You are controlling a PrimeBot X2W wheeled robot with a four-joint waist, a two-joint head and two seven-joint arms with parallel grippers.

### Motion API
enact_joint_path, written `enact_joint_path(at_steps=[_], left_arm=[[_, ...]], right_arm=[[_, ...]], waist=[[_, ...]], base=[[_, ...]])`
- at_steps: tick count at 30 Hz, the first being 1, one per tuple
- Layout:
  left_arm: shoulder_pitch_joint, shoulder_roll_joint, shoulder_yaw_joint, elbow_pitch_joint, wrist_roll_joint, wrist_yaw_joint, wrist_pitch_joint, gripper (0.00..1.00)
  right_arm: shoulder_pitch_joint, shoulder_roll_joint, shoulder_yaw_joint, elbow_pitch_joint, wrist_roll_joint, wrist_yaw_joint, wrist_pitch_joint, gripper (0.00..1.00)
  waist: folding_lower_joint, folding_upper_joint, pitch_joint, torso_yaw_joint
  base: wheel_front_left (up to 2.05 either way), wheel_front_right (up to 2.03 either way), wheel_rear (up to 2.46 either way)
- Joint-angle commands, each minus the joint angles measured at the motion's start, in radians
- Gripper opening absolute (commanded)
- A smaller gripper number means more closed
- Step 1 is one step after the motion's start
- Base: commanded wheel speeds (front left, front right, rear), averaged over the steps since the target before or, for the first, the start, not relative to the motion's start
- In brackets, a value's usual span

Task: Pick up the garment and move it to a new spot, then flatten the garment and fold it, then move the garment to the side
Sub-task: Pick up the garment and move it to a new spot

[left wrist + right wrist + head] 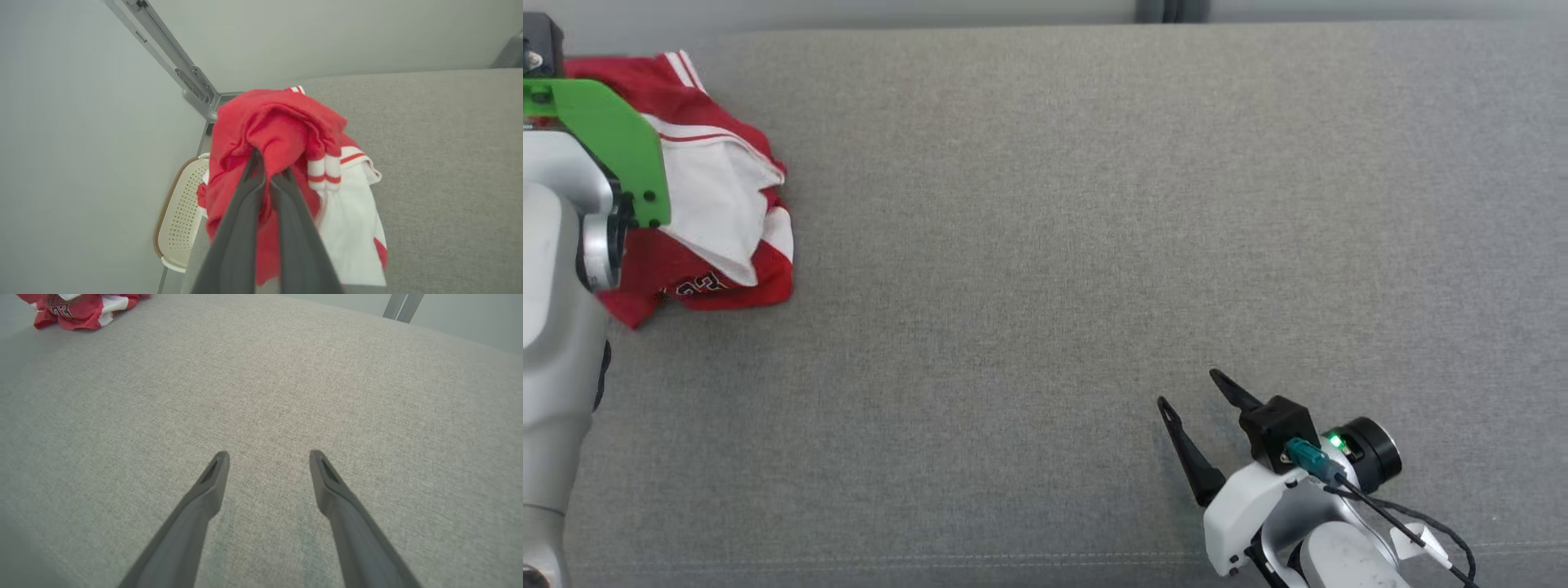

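Observation:
The garment is a crumpled red and white jersey lying at the far left of the grey fabric surface. In the left wrist view my left gripper is shut on a bunched red fold of the garment, with white cloth hanging to the right of the fingers. In the head view the left arm's grey forearm and green bracket cover part of the heap. My right gripper stands open near the front right with nothing between its fingers; its wrist view shows the gripper over bare fabric and the garment far off.
A cream perforated basket sits below the surface's left edge, beside a pale wall with a metal rail. The surface's back edge meets a wall with a dark post.

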Motion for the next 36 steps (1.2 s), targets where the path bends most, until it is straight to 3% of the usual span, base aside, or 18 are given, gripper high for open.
enact_joint_path(at_steps=[1, 11, 18, 24, 29, 36], left_arm=[[-0.020, -0.014, -0.002, -0.014, 0.000, -0.005, -0.016, 0.00], [-0.045, -0.126, -0.091, -0.103, 0.007, -0.113, -0.139, 0.00], [-0.050, -0.234, -0.146, -0.172, -0.019, -0.152, -0.151, 0.00], [-0.055, -0.296, -0.175, -0.209, -0.026, -0.155, -0.177, 0.00], [-0.015, -0.303, -0.180, -0.166, -0.038, -0.145, -0.176, 0.00], [0.067, -0.254, -0.193, -0.039, -0.039, -0.163, -0.208, 0.00]], right_arm=[[0.012, -0.002, -0.002, 0.004, 0.005, -0.001, -0.007, 1.00], [0.056, -0.003, -0.035, 0.033, 0.028, -0.001, -0.011, 1.00], [0.076, -0.002, -0.060, 0.019, 0.024, -0.001, -0.006, 1.00], [0.072, -0.002, -0.068, 0.005, 0.026, -0.001, -0.004, 1.00], [0.046, -0.001, -0.076, -0.009, 0.041, -0.001, -0.019, 1.00], [0.023, -0.001, -0.076, 0.001, 0.061, -0.001, -0.042, 1.00]], waist=[[0.0000, 0.0000, -0.079, -0.031], [0.0000, 0.0000, -0.204, -0.160], [0.0000, 0.0000, -0.200, -0.269], [0.0000, 0.0000, -0.151, -0.356], [0.0000, 0.0000, -0.080, -0.394], [0.0000, 0.0000, -0.013, -0.400]], base=[[0.00, 0.00, 0.00], [0.00, 0.00, 0.00], [0.00, 0.00, 0.00], [0.00, 0.00, 0.00], [0.00, 0.00, 0.00], [0.00, 0.00, 0.00]])
